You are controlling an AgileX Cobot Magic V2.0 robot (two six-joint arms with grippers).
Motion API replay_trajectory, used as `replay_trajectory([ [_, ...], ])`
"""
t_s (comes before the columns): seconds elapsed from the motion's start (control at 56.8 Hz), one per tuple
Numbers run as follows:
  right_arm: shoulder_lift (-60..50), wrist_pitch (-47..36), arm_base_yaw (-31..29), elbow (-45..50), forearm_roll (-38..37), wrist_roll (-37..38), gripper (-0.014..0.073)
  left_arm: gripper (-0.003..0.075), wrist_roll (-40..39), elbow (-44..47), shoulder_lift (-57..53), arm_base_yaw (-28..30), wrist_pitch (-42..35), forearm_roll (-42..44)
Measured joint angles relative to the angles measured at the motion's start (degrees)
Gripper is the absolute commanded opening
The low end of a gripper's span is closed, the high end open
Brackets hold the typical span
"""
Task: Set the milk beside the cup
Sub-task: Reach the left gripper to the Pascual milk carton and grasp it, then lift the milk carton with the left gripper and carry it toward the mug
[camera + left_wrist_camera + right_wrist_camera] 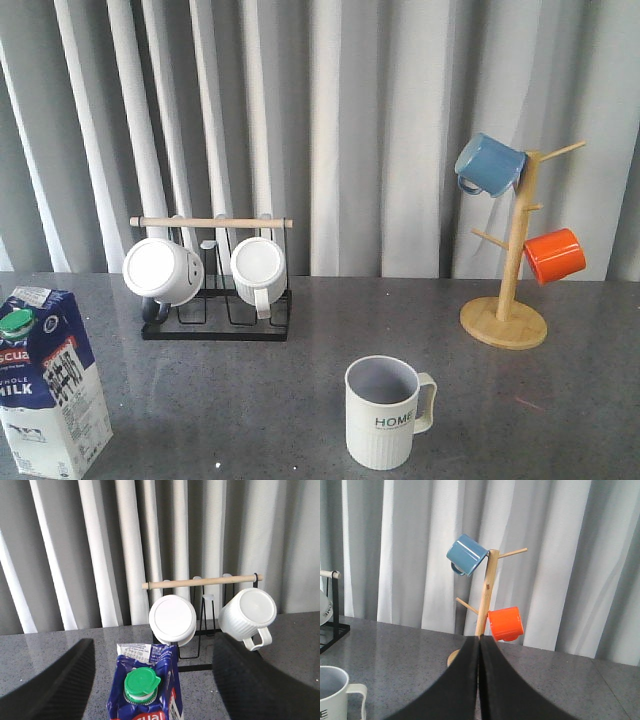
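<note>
The milk (45, 385), a blue-and-white carton with a green cap, stands upright at the table's front left corner. In the left wrist view the milk (145, 690) sits between the two dark fingers of my left gripper (154, 639), which is wide open and touches nothing. The cup (382, 412), a ribbed white mug with "HOME" on it, stands at the front centre, well to the right of the carton, handle to the right. My right gripper (480, 638) is shut with nothing in it; the cup (332, 692) shows at that view's edge. Neither gripper shows in the front view.
A black wire rack (215, 325) with a wooden rod holds two white mugs (163, 271) (259, 268) at the back left. A wooden mug tree (512, 270) at the back right carries a blue mug (489, 165) and an orange mug (554, 255). Grey curtains close off the back.
</note>
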Motion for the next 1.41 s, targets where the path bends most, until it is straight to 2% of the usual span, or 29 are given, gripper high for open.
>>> replay_trajectory([
  [0.106,0.0,0.04,0.0,0.0,0.0,0.04,-0.0008,0.0736,-0.62,0.0,2.38,0.0,-4.81,-1.39],
  [0.264,0.0,0.18,0.0,0.0,0.0,0.04,-0.0008,0.0728,-1.49,0.0,6.86,0.0,-10.46,-5.66],
  [0.774,0.0,0.23,0.0,0.0,0.0,0.04,-0.0008,0.0716,-0.22,0.0,20.46,1.16,-12.87,-6.47],
  [0.986,0.0,0.27,-0.04,0.0,0.0,0.04,-0.0008,0.0686,-0.32,0.0,24.97,1.16,-14.57,-6.47],
  [1.038,0.0,0.27,-0.04,0.0,0.0,0.04,-0.0008,0.0659,-0.52,0.0,26.47,1.16,-14.64,-6.47],
  [1.109,0.0,0.27,-0.04,0.0,0.0,0.04,-0.0008,0.0585,-0.63,0.0,27.89,1.16,-15.3,-6.47],
  [1.285,0.0,0.27,-0.04,0.0,0.0,0.04,-0.0008,0.0251,-0.63,0.0,28.63,1.16,-18.23,-6.47],
  [1.408,0.0,0.27,-0.04,0.0,0.0,0.04,-0.0008,0.0051,-0.58,0.0,28.63,1.16,-18.88,-6.47],
])
